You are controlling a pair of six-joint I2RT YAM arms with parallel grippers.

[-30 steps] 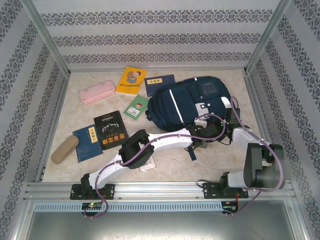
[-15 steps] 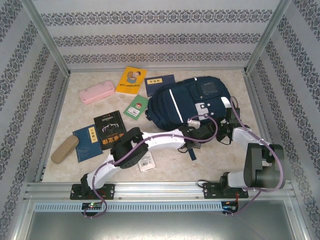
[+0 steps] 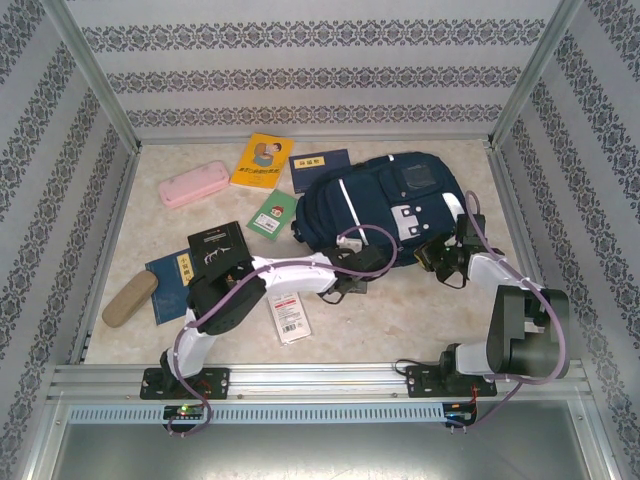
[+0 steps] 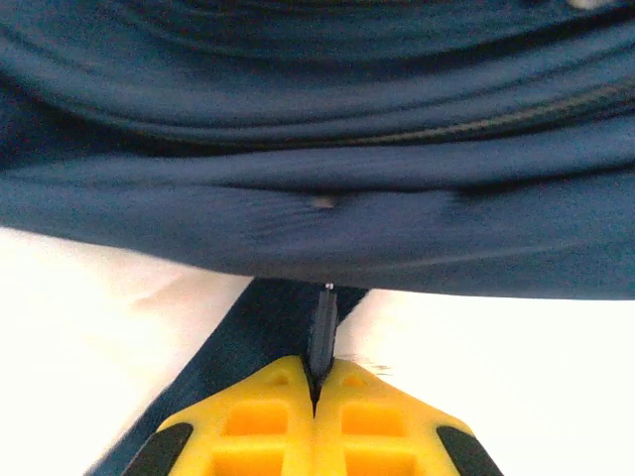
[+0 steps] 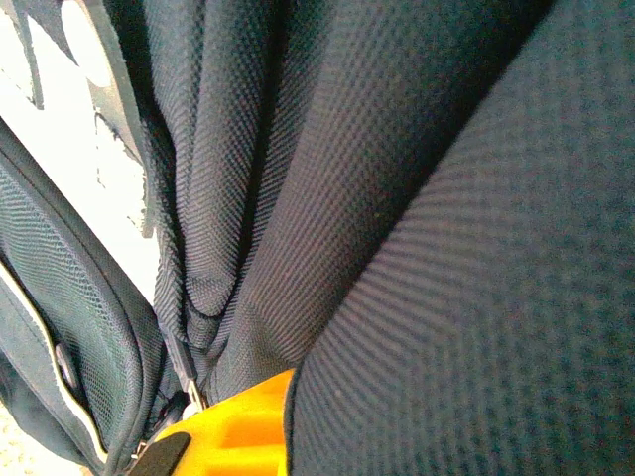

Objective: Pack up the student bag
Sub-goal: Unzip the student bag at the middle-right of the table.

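The student bag (image 3: 385, 205), navy with white stripes, lies at the centre right of the table. My left gripper (image 3: 345, 282) is at its near edge. In the left wrist view the yellow fingers (image 4: 268, 416) are shut on a dark zipper pull (image 4: 322, 332) under the bag's fabric (image 4: 317, 208). My right gripper (image 3: 440, 256) is against the bag's right side. In the right wrist view one yellow finger (image 5: 238, 431) shows, with a fold of the bag's fabric (image 5: 397, 198) pinched against it and hiding the other finger.
Left of the bag lie a pink pencil case (image 3: 193, 185), a yellow book (image 3: 262, 161), a navy book (image 3: 320, 168), a small green book (image 3: 272, 213), a black book (image 3: 222, 250), a blue book (image 3: 175, 283), a tan case (image 3: 130, 298) and a white card (image 3: 290, 315).
My left gripper has slid leftward along the bag's near edge with the zipper pull in it. The right gripper has stayed at the bag's right side.
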